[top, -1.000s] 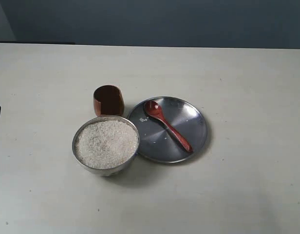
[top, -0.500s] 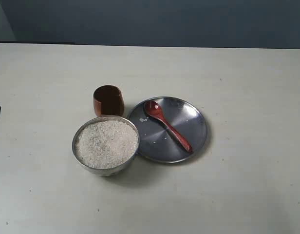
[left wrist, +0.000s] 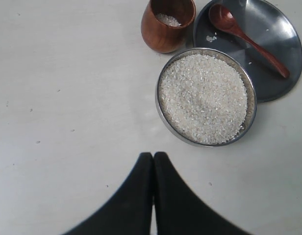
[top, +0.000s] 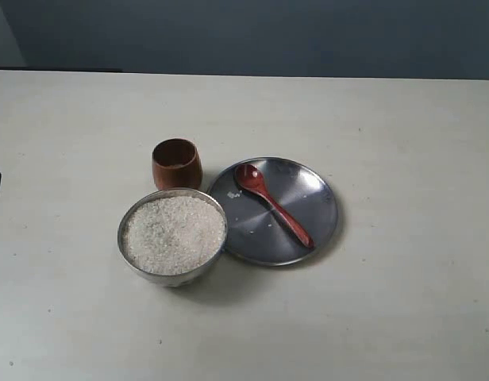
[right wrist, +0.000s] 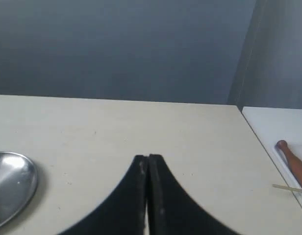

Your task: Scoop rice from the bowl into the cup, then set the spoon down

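Observation:
The silver bowl (top: 122,238) holds a full heap of rice (top: 173,234) near the middle of the table. Just behind it stands the wooden cup (top: 177,168); the left wrist view shows the cup (left wrist: 161,36) holding a little rice (left wrist: 168,20). The spoon (top: 275,206) lies alone on the flat metal plate (top: 312,194), head toward the cup. My left gripper (left wrist: 153,155) is shut and empty, a short way from the bowl (left wrist: 158,100). My right gripper (right wrist: 148,157) is shut and empty over bare table, well off the plate (right wrist: 13,183). Neither gripper shows in the exterior view.
A few stray grains lie on the plate near the spoon's head (left wrist: 210,37). In the right wrist view a brown wooden stick (right wrist: 292,164) lies on a white surface beyond the table's edge. A dark wall runs behind the table.

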